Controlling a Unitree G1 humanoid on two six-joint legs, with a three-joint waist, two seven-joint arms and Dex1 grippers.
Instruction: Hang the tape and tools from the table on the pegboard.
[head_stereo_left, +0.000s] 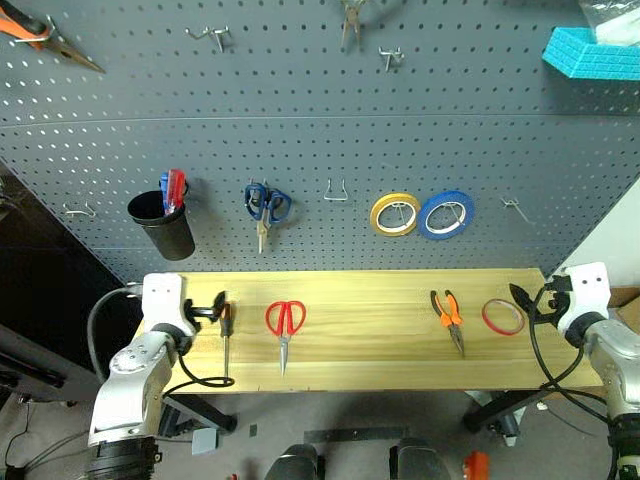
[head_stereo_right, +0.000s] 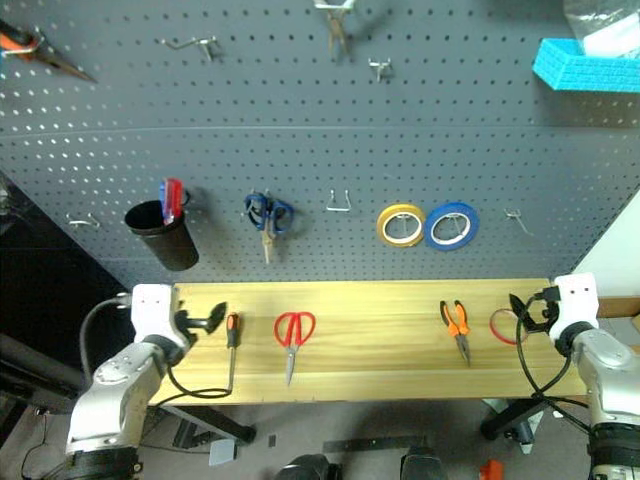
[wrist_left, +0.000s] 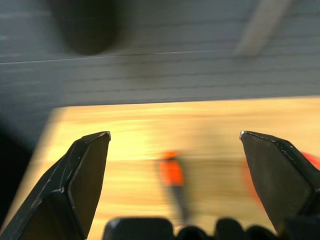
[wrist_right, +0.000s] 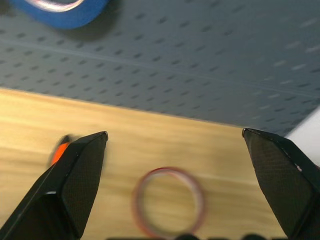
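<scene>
Nothing from the table is hung up yet. My red tape (head_stereo_left: 503, 317), pliers (head_stereo_left: 448, 316), red scissors (head_stereo_left: 285, 322) and screwdriver (head_stereo_left: 226, 335) all lie on the surface (head_stereo_left: 370, 340), below the pegboard (head_stereo_left: 320, 120). My left pincer (head_stereo_left: 208, 309) and right pincer (head_stereo_left: 527, 300) are both wide open, holding nothing.

the screwdriver (wrist_left: 172, 175) appeared blurred in the left wrist view; the blue roll (wrist_right: 60, 7) was cut off by the frame edge.
</scene>
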